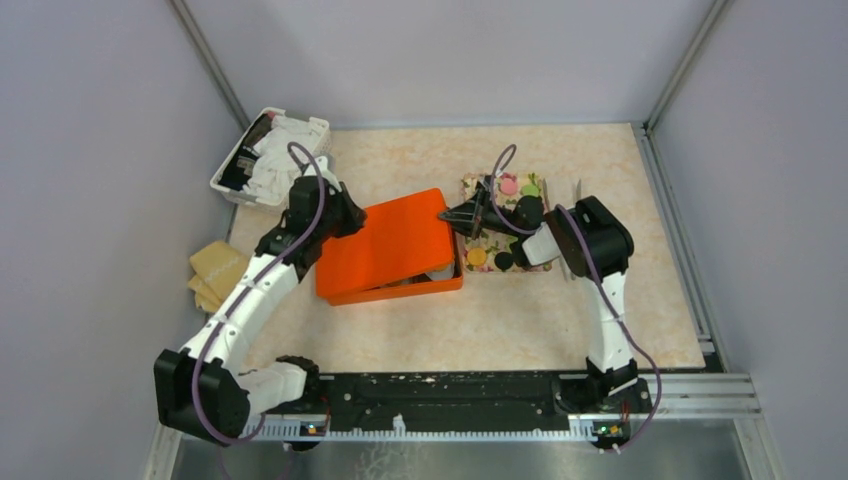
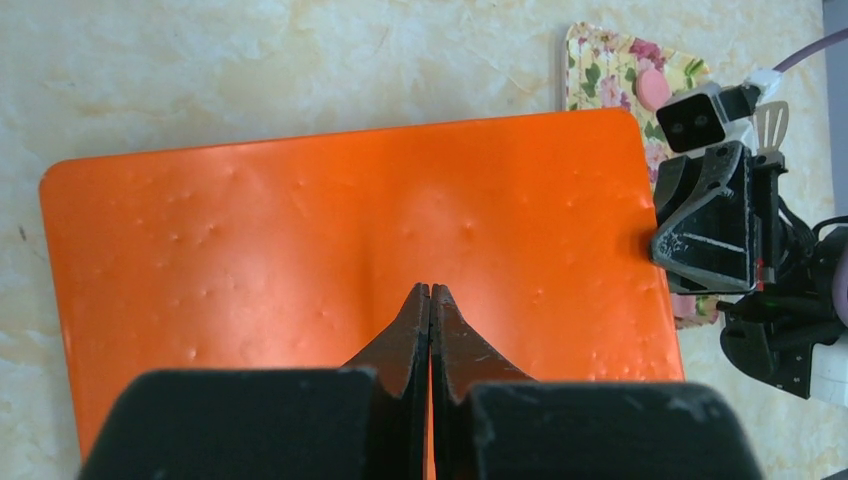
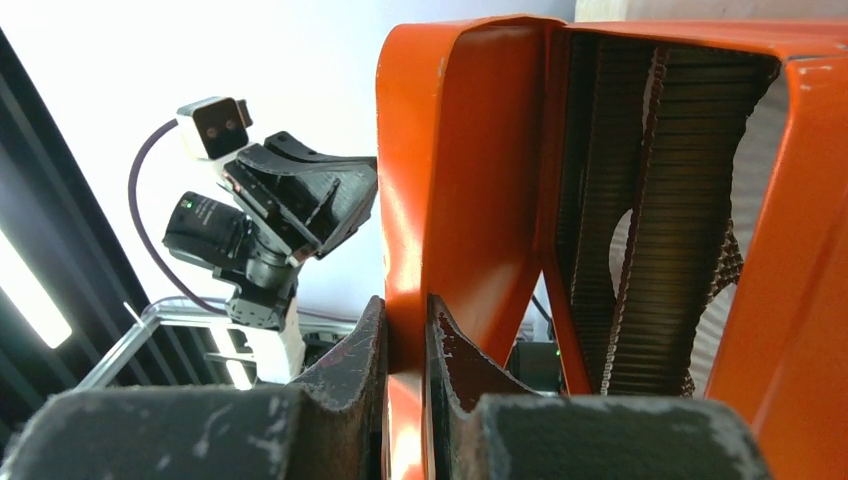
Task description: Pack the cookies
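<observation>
The orange lid (image 1: 395,240) is clamped at its edge in the right gripper's (image 3: 407,315) jaws. The left gripper's (image 2: 430,300) jaws are shut and empty. Opening is judged in hand; letting go of the lid is called for next.

This was a robot lab cell: a left arm (image 1: 245,295) and a right arm (image 1: 607,320) stood bolted to a black rail (image 1: 450,395) at the near edge of a table (image 1: 520,320), with purple cables (image 1: 322,195) looping along them. Plain grey walls (image 1: 90,150) and metal corner posts (image 1: 208,60) boxed the table in, and a small camera (image 2: 697,118) sat on a wrist.
</observation>
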Robot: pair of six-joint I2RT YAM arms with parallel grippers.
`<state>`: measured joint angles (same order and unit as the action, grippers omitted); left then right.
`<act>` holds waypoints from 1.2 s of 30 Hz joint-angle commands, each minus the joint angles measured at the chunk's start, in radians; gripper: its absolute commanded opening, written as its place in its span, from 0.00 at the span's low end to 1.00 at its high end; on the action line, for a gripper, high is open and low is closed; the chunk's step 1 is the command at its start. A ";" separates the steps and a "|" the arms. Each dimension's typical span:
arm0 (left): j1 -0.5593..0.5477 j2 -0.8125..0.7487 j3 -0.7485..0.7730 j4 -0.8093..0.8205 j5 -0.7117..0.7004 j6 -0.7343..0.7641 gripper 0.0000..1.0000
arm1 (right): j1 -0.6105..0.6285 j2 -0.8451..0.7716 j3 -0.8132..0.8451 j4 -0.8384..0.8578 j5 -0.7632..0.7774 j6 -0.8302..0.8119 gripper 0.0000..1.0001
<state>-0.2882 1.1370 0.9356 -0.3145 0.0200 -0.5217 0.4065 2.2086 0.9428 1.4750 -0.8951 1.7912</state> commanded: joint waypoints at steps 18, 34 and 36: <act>-0.196 -0.027 -0.279 0.155 -0.011 -0.125 0.00 | -0.097 0.088 0.001 0.246 -0.050 -0.066 0.08; -0.198 0.022 -0.293 0.177 -0.025 -0.136 0.00 | -0.130 -0.027 -0.052 0.244 -0.028 -0.065 0.46; -0.197 0.025 -0.292 0.180 -0.025 -0.135 0.00 | -0.141 -0.057 -0.074 0.215 -0.015 -0.076 0.46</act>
<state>-0.4808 1.1557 0.6468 -0.1848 -0.0078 -0.6495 0.2951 2.2562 0.8951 1.4796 -0.9421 1.7363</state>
